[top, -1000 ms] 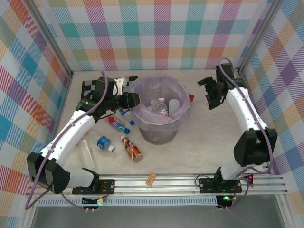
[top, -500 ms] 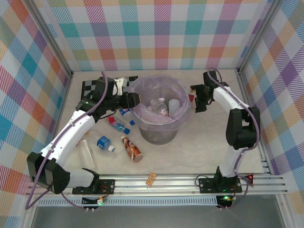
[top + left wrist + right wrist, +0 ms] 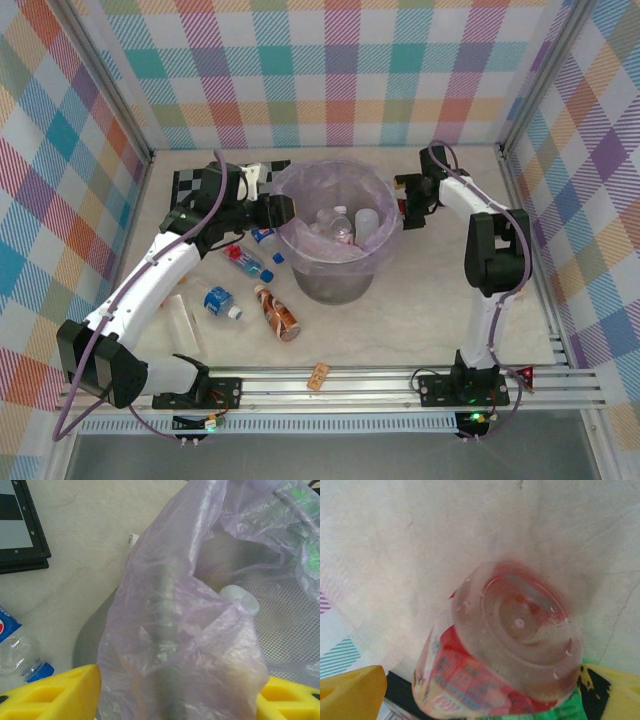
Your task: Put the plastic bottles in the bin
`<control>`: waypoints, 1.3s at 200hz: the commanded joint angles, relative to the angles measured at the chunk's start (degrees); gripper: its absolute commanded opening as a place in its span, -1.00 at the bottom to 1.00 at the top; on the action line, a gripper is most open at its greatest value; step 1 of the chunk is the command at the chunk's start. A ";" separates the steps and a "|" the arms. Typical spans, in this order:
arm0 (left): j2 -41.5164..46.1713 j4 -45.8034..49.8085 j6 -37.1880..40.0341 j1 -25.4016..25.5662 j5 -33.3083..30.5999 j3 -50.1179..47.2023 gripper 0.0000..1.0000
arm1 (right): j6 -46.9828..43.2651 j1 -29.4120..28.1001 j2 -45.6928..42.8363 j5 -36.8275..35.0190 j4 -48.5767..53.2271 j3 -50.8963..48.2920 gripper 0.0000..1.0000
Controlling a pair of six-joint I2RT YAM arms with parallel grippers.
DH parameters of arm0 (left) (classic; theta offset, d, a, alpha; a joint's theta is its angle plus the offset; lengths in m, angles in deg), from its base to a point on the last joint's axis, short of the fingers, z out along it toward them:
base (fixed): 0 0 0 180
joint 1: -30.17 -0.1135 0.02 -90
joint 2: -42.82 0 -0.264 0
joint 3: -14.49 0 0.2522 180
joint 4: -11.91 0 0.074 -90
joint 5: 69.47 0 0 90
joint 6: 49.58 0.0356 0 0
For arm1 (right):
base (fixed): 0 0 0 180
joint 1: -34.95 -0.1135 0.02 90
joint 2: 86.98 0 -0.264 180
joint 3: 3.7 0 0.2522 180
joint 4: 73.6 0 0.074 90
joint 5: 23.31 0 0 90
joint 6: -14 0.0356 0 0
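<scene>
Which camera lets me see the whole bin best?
The top external view. It shows the whole round bin, its lilac bag and the bottles inside. The left wrist view shows just a close-up patch of bag and grey mesh wall, between the fingers of the left pincer.

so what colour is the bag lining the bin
Lilac; the bag shows best in left wrist view.
</scene>
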State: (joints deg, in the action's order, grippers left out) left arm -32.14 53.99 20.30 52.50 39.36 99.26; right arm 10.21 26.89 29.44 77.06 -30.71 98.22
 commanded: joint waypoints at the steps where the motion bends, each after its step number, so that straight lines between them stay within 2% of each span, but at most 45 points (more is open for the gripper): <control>1: -0.34 -0.63 0.11 -0.49 0.20 1.28 0.25 | 2.06 -0.77 1.93 1.65 -0.12 1.62 0.93; 47: -0.03 -0.47 0.18 -0.58 -0.09 0.91 0.25 | 1.59 -0.82 5.50 1.08 0.75 5.15 0.79; 136: 0.96 0.15 0.72 -0.62 -0.55 0.71 0.27 | 0.10 -0.39 4.70 -1.32 1.54 5.97 0.13; 205: 1.48 0.46 0.70 -0.80 -0.80 0.72 0.28 | -4.61 4.31 -2.10 -3.87 6.37 9.49 0.08; 260: 1.29 0.75 0.57 -0.79 -0.15 1.21 0.28 | -15.89 11.86 -11.03 -4.43 13.76 11.89 0.06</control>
State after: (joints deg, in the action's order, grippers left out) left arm -32.11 54.12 20.32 52.45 38.92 99.26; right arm 1.43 36.49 23.76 73.67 -22.32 108.18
